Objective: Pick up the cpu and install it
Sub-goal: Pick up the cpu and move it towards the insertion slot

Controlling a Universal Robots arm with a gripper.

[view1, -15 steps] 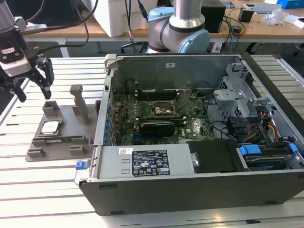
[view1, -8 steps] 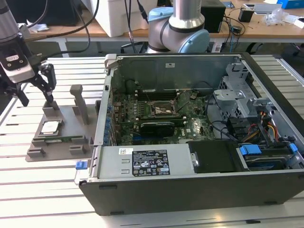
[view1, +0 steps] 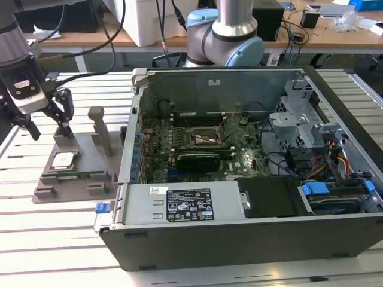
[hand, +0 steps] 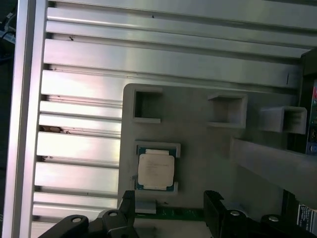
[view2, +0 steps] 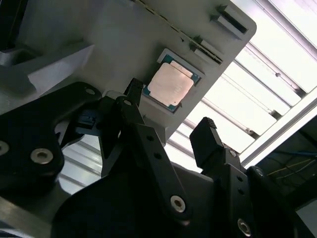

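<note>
The cpu [view1: 63, 160], a small square chip with a shiny silver top, lies flat in its recess on the grey plastic tray [view1: 84, 156] at the exterior view's left. My gripper [view1: 49, 128] hangs just above and behind it, open and holding nothing. In both wrist views the cpu [view2: 169, 85] [hand: 156, 168] sits a short way beyond the black fingertips [view2: 205, 129], roughly in line with the gap of the gripper [view2: 171, 111] [hand: 171, 198]. The empty processor socket [view1: 206, 139] shows on the motherboard inside the open computer case [view1: 239, 227].
Two grey posts [view1: 99, 128] rise from the tray beside my gripper. A green memory stick [view1: 78, 175] lies across the tray just in front of the cpu. The case wall [view1: 134, 119] stands between tray and motherboard. The slatted aluminium table [view1: 48, 239] surrounds everything.
</note>
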